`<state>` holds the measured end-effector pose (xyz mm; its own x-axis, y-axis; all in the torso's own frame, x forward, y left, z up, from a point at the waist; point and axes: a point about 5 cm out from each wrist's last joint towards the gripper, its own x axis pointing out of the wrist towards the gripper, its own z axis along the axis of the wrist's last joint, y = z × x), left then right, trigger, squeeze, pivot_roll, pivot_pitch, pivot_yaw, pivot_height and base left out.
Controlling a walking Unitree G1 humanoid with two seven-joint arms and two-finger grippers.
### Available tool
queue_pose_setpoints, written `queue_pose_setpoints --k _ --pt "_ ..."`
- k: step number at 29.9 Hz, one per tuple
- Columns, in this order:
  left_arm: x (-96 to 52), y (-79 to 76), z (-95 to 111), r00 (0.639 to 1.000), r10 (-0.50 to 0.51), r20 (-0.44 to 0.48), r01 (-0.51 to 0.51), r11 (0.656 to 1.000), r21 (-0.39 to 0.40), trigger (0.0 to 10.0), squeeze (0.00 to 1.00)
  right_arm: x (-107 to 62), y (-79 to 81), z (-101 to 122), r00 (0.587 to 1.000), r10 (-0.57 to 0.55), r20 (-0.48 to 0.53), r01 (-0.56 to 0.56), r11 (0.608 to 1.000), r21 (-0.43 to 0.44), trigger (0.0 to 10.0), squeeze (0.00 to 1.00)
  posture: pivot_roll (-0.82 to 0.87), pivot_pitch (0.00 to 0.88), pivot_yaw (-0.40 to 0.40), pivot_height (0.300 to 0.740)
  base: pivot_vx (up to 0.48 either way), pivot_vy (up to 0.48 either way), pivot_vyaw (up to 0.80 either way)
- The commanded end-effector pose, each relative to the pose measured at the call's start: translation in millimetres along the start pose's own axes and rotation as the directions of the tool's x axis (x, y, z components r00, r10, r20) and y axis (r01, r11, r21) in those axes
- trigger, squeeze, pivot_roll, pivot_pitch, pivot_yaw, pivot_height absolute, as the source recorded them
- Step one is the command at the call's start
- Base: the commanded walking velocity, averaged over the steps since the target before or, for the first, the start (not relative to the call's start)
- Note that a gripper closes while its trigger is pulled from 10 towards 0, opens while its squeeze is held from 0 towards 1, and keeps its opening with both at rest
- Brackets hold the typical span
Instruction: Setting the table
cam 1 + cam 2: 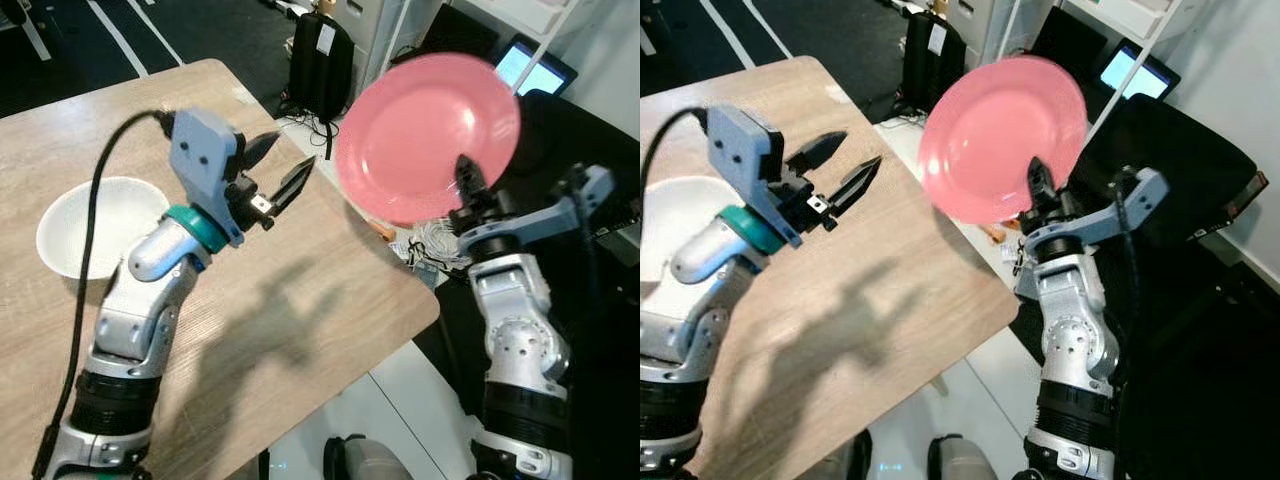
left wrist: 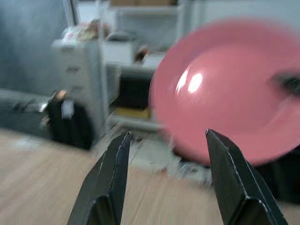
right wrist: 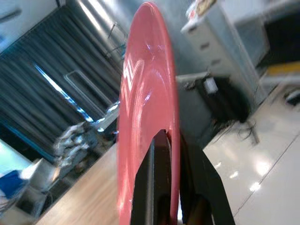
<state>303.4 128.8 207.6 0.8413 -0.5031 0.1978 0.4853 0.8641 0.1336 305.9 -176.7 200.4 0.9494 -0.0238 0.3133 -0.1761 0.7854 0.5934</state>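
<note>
Held on edge, nearly upright, off the pale wooden worktop (image 1: pixel 300 330) corner, pinched at its lower rim by right pincer (image 1: pixel 468 188): round glossy pink plate (image 1: pixel 425 135), probably stiff, slippery, breakable; left pincer (image 1: pixel 277 172) spread, empty, facing it.

Silver jointed arms with black fingers (image 1: pixel 296 186), a blue-grey wrist housing (image 1: pixel 204 150) (teal collar beneath) and a black cable (image 1: pixel 95 200).

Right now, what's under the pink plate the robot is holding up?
The pink plate, pinched at its rim by the right gripper, hangs past the wooden table edge. Below it lie white cables on the floor; the plate covers whatever else is there.
</note>
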Motion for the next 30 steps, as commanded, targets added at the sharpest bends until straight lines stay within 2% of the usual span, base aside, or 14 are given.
queue_pose_setpoints --k 1,3,4,5,7,8,12,18,26,30 --pt "-7.0 4.7 -20.3 0.994 0.071 -0.081 -0.070 0.998 0.006 10.0 0.00 -3.6 -1.5 5.4 0.999 -0.037 0.036 0.040 0.994 -0.098 10.0 0.00 0.07 0.019 0.013 0.740 0.000 0.000 0.00" --pt "-7.0 4.7 -20.3 0.994 0.071 -0.081 -0.070 0.998 0.006 10.0 0.00 -3.6 -1.5 5.4 0.999 -0.037 0.036 0.040 0.994 -0.098 10.0 0.00 0.07 0.019 0.013 0.740 0.000 0.000 0.00" --pt "-10.4 6.5 -27.7 0.989 0.103 -0.110 -0.102 0.995 0.015 10.0 0.00 -4.3 -1.4 6.4 0.997 -0.053 0.050 0.061 0.985 -0.159 10.0 0.00 0.07 0.017 0.016 0.740 0.000 0.000 0.00" --pt "-10.4 6.5 -27.7 0.989 0.103 -0.110 -0.102 0.995 0.015 10.0 0.00 -4.3 -1.4 6.4 0.997 -0.053 0.050 0.061 0.985 -0.159 10.0 0.00 0.07 0.017 0.016 0.740 0.000 0.000 0.00" --pt "-15.6 12.0 -37.6 0.970 0.189 -0.151 -0.186 0.982 0.033 10.0 0.00 -5.1 -5.6 5.5 0.993 -0.095 0.077 0.111 0.964 -0.241 10.0 0.00 0.08 0.011 0.017 0.740 0.000 0.000 0.00" --pt "-16.3 15.0 -40.2 0.961 0.227 -0.160 -0.222 0.974 0.044 10.0 0.00 -4.7 -7.6 4.4 0.991 -0.107 0.083 0.125 0.959 -0.253 10.0 0.00 0.08 0.007 0.018 0.740 0.000 0.000 0.00" --pt "-15.2 18.8 -41.4 0.949 0.270 -0.160 -0.264 0.963 0.059 10.0 0.00 -3.0 -10.5 2.6 0.989 -0.120 0.083 0.138 0.955 -0.264 10.0 0.00 0.08 0.003 0.020 0.740 0.000 0.000 0.00" --pt "-8.7 13.1 -33.7 0.964 0.238 -0.117 -0.233 0.971 0.048 10.0 0.00 -1.8 -12.6 0.5 0.989 -0.132 0.072 0.147 0.951 -0.271 10.0 0.00 0.07 0.000 0.022 0.740 0.000 0.000 0.00" --pt "-7.3 10.1 -31.7 0.968 0.231 -0.100 -0.226 0.973 0.055 10.0 0.00 -3.1 -13.8 -2.6 0.986 -0.149 0.072 0.163 0.945 -0.284 10.0 0.00 0.08 0.004 0.025 0.740 0.000 0.000 0.00" --pt "-6.4 9.4 -31.9 0.967 0.235 -0.096 -0.230 0.971 0.060 10.0 0.00 -3.3 -14.4 -4.6 0.985 -0.155 0.077 0.171 0.941 -0.292 10.0 0.00 0.08 0.007 0.024 0.740 -0.266 0.000 0.00"
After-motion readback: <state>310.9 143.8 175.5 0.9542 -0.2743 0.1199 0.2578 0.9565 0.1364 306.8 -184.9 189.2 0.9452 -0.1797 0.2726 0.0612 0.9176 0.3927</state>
